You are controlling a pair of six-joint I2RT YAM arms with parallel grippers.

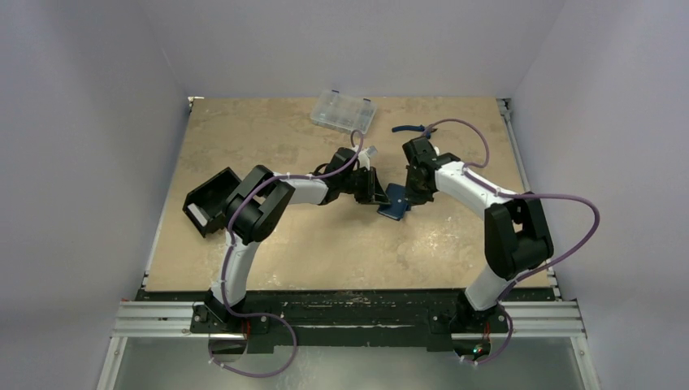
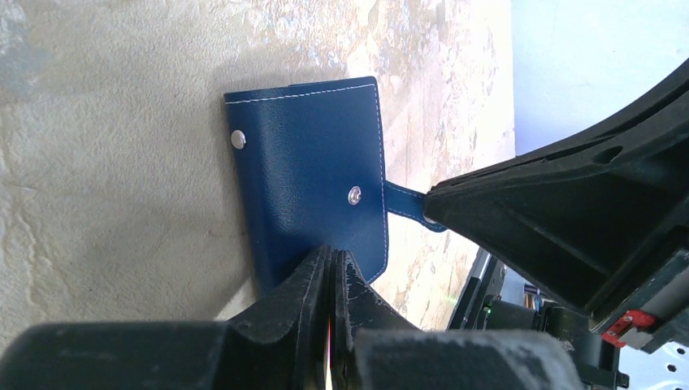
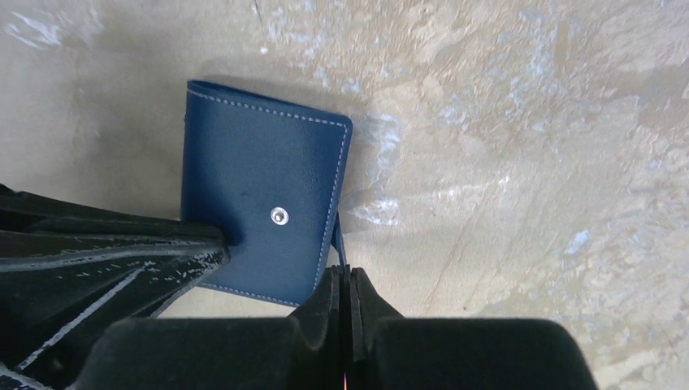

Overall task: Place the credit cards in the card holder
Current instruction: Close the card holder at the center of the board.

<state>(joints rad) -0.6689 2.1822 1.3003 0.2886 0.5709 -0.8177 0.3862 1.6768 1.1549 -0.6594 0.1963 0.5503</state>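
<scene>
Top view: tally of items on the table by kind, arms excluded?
Wallet: 1
Clear case: 1
Black box: 1
Blue item, kind unclear: 1
White piece, maybe a card: 1
Total: 5

Pale walls (image 1: 341, 41) enclose a beige (mottled) tabletop (image 1: 325, 252).

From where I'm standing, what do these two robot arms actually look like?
The left arm and right arm are white tubes joined by chunky black housings, each trailed by a purple cable. The left claw and right claw are matte black, each with two tapering wedge-shaped fingers, some with pale scuffs.
</scene>
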